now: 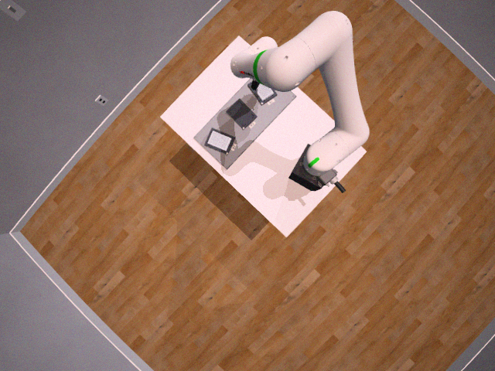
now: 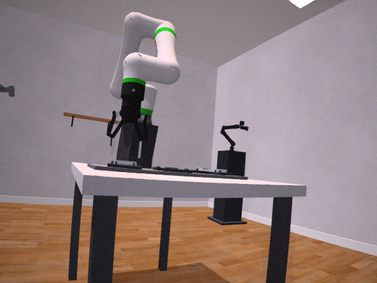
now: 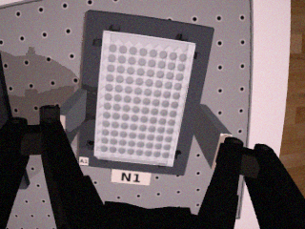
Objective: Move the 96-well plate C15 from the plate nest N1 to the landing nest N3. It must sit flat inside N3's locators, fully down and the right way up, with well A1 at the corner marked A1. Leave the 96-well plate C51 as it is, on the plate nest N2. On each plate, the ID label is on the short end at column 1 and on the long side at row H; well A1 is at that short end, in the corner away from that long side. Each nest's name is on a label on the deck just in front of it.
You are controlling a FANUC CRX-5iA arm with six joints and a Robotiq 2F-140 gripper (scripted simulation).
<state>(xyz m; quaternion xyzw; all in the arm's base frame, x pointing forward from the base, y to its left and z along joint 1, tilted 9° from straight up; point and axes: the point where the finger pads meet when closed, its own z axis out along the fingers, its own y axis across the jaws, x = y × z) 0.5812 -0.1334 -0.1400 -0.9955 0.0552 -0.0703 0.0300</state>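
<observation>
The 96-well plate C15 [image 3: 144, 97] lies flat and white in the dark plate nest N1, with the N1 label [image 3: 130, 177] just in front of it. My gripper [image 3: 141, 111] is open and empty, straight above this plate with a finger on each long side, well clear of it. In the exterior view the gripper [image 2: 126, 134] hangs above the plate [image 2: 123, 163]. From above, C15 [image 1: 264, 92] is partly under my wrist. The empty dark nest [image 1: 241, 113] sits in the middle of the deck. Plate C51 [image 1: 219, 140] lies in the far nest.
The grey perforated deck [image 1: 244, 124] lies on a white table, near its edge. My robot base [image 1: 309, 175] stands at the middle of the opposite table side. A black pedestal with a small camera arm [image 2: 231, 158] stands behind the table.
</observation>
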